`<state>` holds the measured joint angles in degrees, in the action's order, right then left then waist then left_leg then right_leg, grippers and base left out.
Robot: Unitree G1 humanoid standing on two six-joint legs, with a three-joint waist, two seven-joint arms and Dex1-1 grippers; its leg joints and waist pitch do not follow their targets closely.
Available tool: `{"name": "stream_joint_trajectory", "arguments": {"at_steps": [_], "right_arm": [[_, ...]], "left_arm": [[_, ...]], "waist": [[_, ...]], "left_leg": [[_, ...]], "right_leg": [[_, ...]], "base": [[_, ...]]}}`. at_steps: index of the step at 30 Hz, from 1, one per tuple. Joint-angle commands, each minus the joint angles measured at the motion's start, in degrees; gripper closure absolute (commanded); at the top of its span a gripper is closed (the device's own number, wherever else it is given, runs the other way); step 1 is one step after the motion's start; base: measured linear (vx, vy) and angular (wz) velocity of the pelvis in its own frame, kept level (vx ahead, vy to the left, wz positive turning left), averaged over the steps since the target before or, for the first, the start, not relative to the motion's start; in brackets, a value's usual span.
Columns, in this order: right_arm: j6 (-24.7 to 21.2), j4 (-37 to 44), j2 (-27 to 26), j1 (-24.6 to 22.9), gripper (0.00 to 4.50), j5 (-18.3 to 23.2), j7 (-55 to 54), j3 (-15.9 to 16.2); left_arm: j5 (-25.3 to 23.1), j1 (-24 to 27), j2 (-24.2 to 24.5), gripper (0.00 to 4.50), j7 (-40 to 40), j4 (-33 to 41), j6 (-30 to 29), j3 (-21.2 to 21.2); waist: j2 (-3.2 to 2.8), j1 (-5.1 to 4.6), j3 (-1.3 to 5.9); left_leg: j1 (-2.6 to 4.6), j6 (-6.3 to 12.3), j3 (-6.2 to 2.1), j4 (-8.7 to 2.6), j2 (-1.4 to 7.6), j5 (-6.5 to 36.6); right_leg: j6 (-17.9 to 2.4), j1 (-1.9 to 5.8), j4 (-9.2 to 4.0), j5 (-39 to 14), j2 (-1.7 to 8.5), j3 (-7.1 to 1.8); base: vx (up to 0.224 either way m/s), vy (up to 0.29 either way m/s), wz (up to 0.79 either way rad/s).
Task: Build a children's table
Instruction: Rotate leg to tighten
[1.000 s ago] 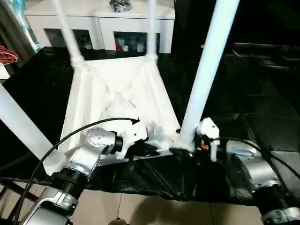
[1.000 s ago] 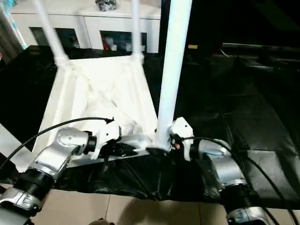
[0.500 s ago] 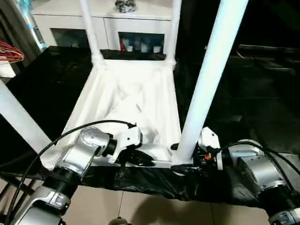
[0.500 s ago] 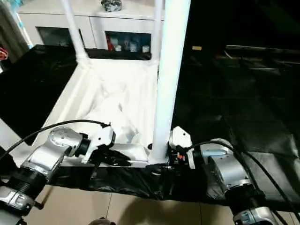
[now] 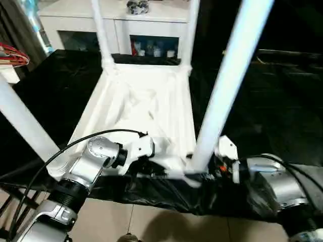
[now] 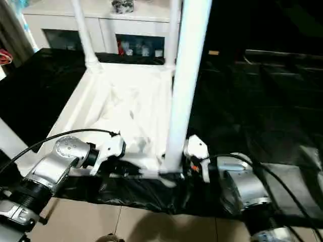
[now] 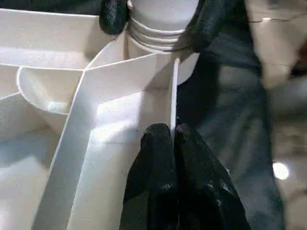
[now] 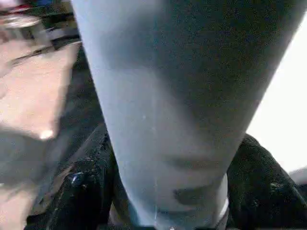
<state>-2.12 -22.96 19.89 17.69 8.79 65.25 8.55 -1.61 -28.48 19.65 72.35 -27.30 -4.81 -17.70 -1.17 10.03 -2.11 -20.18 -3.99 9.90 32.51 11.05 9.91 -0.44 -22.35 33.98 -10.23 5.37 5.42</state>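
Nearest the robot, the left end effector [image 7: 170, 143] has its two black fingers pressed together on the thin near rim wall of the tabletop [image 5: 146, 108], pinching it, as it did a second ago. The right end effector [image 8: 168, 191] straddles the base of the near right leg [image 5: 227, 85], one finger [image 8: 81, 187] on either side of the shaft just above the threaded collar; in the left wrist view those two fingertips bracket the collar where it enters the corner socket [image 7: 160, 52]. Whether the fingers actually press on the leg cannot be told.

Compared with a second ago, the whole view has barely shifted, and the tabletop sits about where it did; the near right leg leans about as steeply as before and its foot sits at the corner socket as earlier.

The tabletop lies upside down on the black-covered worktop [image 5: 272, 111], its ribbed underside facing up, white walls forming open cells that hold nothing. The near left leg [image 5: 22, 126] slants out of its corner toward the left edge. Farther off, two thinner-looking legs [image 5: 101, 33] rise from the far corners.

Beyond the worktop stands a white cabinet [image 5: 151, 25] with glass doors; small coloured items sit behind the glass, too small to identify.
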Motion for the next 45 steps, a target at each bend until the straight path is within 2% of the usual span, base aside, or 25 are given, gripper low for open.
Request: {"name": "stream_joint_trajectory", "arguments": {"at_steps": [1, 2, 3, 5, 6, 7, 8, 9, 12, 13, 15, 17, 20, 21, 24, 27, 30, 31, 35, 37, 39, 42, 45], "right_arm": [[-0.4, -2.0, -5.8, 1.3, 1.86, -2.2, -9.2, 1.9], [-0.4, -2.0, -5.8, 1.3, 1.86, -2.2, -9.2, 1.9], [-0.4, -2.0, -5.8, 1.3, 1.86, -2.2, -9.2, 1.9], [-0.8, -4.3, -8.8, 2.0, 1.87, -4.0, -17.3, 0.5], [-0.7, -6.5, -11.7, 2.7, 1.87, -5.6, -25.2, -0.6], [-1.9, -8.3, -13.9, 3.3, 1.87, -6.2, -30.8, -1.6], [-2.0, -9.3, -14.8, 3.7, 1.87, -7.0, -33.3, -1.8], [-0.8, -11.9, -16.4, 4.8, 1.87, -9.6, -39.2, -1.7], [-0.5, -14.3, -18.1, 6.3, 1.87, -10.1, -41.2, -1.4], [-0.1, -15.1, -18.9, 7.0, 1.87, -9.4, -41.3, -1.8], [0.0, -15.5, -19.6, 7.5, 1.87, -7.8, -40.8, -2.7], [-0.5, -14.8, -20.1, 7.4, 1.31, -6.6, -39.5, -3.6], [-1.5, -13.7, -20.6, 7.0, 1.15, -5.4, -38.0, -4.6], [-1.5, -13.7, -20.5, 7.0, 0.96, -5.4, -37.9, -4.5], [-1.5, -11.7, -18.5, 5.8, 0.72, -4.6, -34.8, -2.9], [-2.3, -7.7, -15.0, 3.8, 0.72, -3.7, -27.7, -1.1], [-2.3, -5.3, -12.6, 2.6, 0.72, -3.0, -22.3, -0.2], [-2.1, -4.0, -11.2, 2.1, 0.72, -2.5, -19.4, 0.3], [-2.4, 1.2, -6.0, 0.4, 0.72, 0.4, -8.2, 2.1], [-2.6, 2.6, -4.4, 0.1, 0.72, 1.4, -4.9, 2.6], [-3.5, 4.4, -2.3, -0.2, 0.72, 2.4, -0.3, 3.2], [-2.8, 5.3, 0.3, -0.3, 0.72, 2.2, 4.3, 4.5], [-2.0, 5.7, 2.0, -0.3, 0.72, 2.1, 7.1, 5.4]], "left_arm": [[-0.6, -2.1, -4.7, 4.5, -7.1, 0.2, -1.3, -1.0], [-0.6, -2.1, -4.7, 4.5, -7.1, 0.2, -1.3, -1.0], [-0.6, -2.1, -4.7, 4.5, -7.1, 0.2, -1.3, -1.0], [-1.6, -2.4, -6.6, 4.5, -11.5, -0.4, -2.3, -0.5], [-2.6, -2.7, -8.5, 4.5, -15.3, -1.1, -2.9, -0.6], [-3.5, -3.0, -10.0, 4.5, -18.0, -1.7, -3.3, -0.9], [-4.0, -3.0, -10.7, 4.5, -18.9, -2.0, -3.6, -1.0], [-5.1, -3.1, -12.5, 4.5, -21.5, -2.8, -4.3, -1.3], [-6.4, -3.4, -14.5, 4.5, -24.1, -4.1, -4.4, -2.2], [-6.4, -3.5, -15.4, 4.5, -24.7, -4.3, -4.6, -2.4], [-6.3, -3.5, -16.0, 4.5, -24.6, -4.1, -4.6, -2.6], [-5.9, -3.4, -16.2, 4.5, -23.8, -3.8, -4.4, -2.8], [-5.6, -3.1, -16.1, 4.5, -22.8, -3.1, -4.1, -2.8], [-5.6, -3.0, -16.0, 4.5, -22.7, -3.0, -4.0, -2.8], [-4.5, -2.0, -14.4, 4.5, -19.0, -1.4, -3.2, -2.8], [-3.1, -1.1, -11.6, 4.5, -14.5, 0.1, -1.5, -2.8], [-2.6, -0.9, -10.1, 4.5, -12.1, 0.6, -1.4, -2.8], [-2.2, -0.9, -9.2, 4.5, -10.7, 0.8, -0.8, -2.7], [-0.6, -0.9, -6.5, 4.5, -5.5, 1.4, 0.1, -2.3], [-0.4, -1.0, -5.9, 4.5, -4.1, 1.5, 0.0, -2.1], [0.0, -1.2, -4.9, 4.5, -1.9, 1.5, 0.0, -2.0], [0.6, -1.6, -3.6, 4.5, 0.7, 1.4, 0.2, -2.1], [1.0, -2.0, -2.8, 4.5, 2.5, 0.9, 0.7, -2.2]], "waist": [[0.55, -0.83, 2.37], [0.55, -0.83, 2.37], [0.76, -1.43, 2.37], [0.67, -1.77, 2.44], [0.78, -2.16, 2.48], [0.68, -2.38, 2.44], [0.6, -2.52, 2.31], [0.6, -2.81, 2.46], [0.52, -3.13, 2.45], [0.48, -3.17, 2.57], [0.5, -3.12, 2.75], [0.43, -3.0, 2.77], [0.35, -3.01, 2.68], [0.33, -3.03, 2.58], [0.34, -2.93, 2.71], [0.33, -2.72, 3.12], [0.25, -2.51, 3.17], [0.19, -2.04, 3.15], [0.17, -1.39, 3.09], [0.18, -1.2, 3.07], [0.41, -1.09, 2.9], [0.44, -0.85, 2.92], [0.53, -0.39, 3.05]], "left_leg": [[0.31, 0.23, -0.87, -4.45, 2.21, 19.2], [0.31, 0.23, -0.87, -4.45, 2.21, 19.2], [0.31, -0.1, -1.19, -4.52, 2.01, 20.6], [0.56, 0.07, -1.1, -4.5, 2.14, 19.9], [0.08, -0.14, -1.19, -4.6, 2.11, 19.1], [0.09, -0.4, -1.17, -4.7, 2.11, 19.0], [0.24, -0.76, -1.18, -4.71, 2.03, 19.6], [0.58, -1.12, -1.22, -4.58, 1.91, 20.1], [0.59, -0.5, -1.11, -4.54, 1.92, 20.4], [0.28, 0.22, -1.04, -4.53, 1.84, 19.7], [0.18, 0.78, -0.92, -4.49, 1.93, 18.5], [-0.01, 1.12, -0.93, -4.57, 1.98, 17.5], [0.0, 1.21, -0.93, -4.65, 2.0, 18.1], [0.11, 0.96, -0.99, -4.76, 2.05, 19.2], [0.11, 1.01, -1.01, -4.79, 2.13, 19.0], [-0.23, 2.4, -0.77, -4.53, 2.25, 14.6], [-0.05, 3.26, -0.56, -4.27, 2.21, 12.4], [-0.15, 3.63, -0.53, -4.17, 2.2, 12.1], [-0.09, 4.15, -0.39, -4.11, 2.43, 12.9], [0.12, 3.97, -0.38, -4.09, 2.54, 13.4], [0.01, 3.58, -0.42, -4.26, 2.52, 14.5], [0.01, 3.51, -0.47, -4.24, 2.5, 14.4], [0.07, 3.98, -0.42, -4.04, 2.6, 13.0]], "right_leg": [[-7.6, 2.03, -5.22, -26.6, 4.08, -2.8], [-7.6, 2.03, -5.22, -26.6, 4.08, -2.8], [-5.5, 2.32, -5.84, -31.2, 4.26, -2.53], [-5.6, 1.85, -5.96, -30.0, 4.23, -2.82], [-5.9, 2.09, -5.66, -28.6, 4.13, -2.76], [-6.0, 2.02, -5.59, -28.3, 4.03, -2.71], [-6.0, 1.78, -5.75, -29.2, 4.04, -2.65], [-5.5, 1.7, -5.93, -30.2, 4.15, -2.62], [-5.7, 1.56, -5.98, -28.8, 4.0, -2.78], [-5.9, 1.87, -5.79, -26.9, 3.9, -2.86], [-6.6, 2.0, -5.53, -24.1, 3.87, -2.96], [-7.1, 2.2, -5.33, -22.4, 3.83, -2.92], [-7.3, 2.19, -5.37, -22.6, 3.85, -2.92], [-7.0, 2.11, -5.52, -24.1, 3.86, -2.89], [-6.6, 2.24, -5.53, -23.7, 3.94, -2.97], [-8.6, 2.7, -4.66, -14.9, 3.75, -3.06], [-10.5, 2.66, -4.29, -11.3, 3.65, -2.99], [-10.6, 2.92, -4.28, -11.2, 3.65, -2.91], [-10.8, 2.85, -4.24, -12.0, 3.64, -2.87], [-10.8, 2.7, -4.3, -12.8, 3.66, -2.9], [-10.6, 2.76, -4.5, -15.1, 3.75, -2.87], [-10.1, 2.77, -4.57, -16.5, 3.82, -2.92], [-10.5, 2.61, -4.35, -15.0, 3.87, -2.95]], "base": [[0.0, 0.0, 0.0], [0.0, 0.0, 0.0], [0.0, 0.0, 0.0], [0.0, 0.0, 0.0], [0.0, 0.0, 0.0], [0.0, 0.0, 0.0], [0.0, 0.0, 0.0], [0.0, 0.0, 0.0], [0.0, 0.0, 0.0], [0.0, 0.0, 0.0], [0.0, 0.0, 0.0], [0.0, 0.0, 0.0], [0.0, 0.0, 0.0], [0.0, 0.0, 0.0], [0.0, 0.0, 0.0], [0.0, 0.0, 0.0], [0.0, 0.0, 0.0], [0.0, 0.0, 0.0], [0.0, 0.0, 0.0], [0.0, 0.0, 0.0], [0.0, 0.0, 0.0], [0.0, 0.0, 0.0], [0.0, 0.0, 0.0]]}}
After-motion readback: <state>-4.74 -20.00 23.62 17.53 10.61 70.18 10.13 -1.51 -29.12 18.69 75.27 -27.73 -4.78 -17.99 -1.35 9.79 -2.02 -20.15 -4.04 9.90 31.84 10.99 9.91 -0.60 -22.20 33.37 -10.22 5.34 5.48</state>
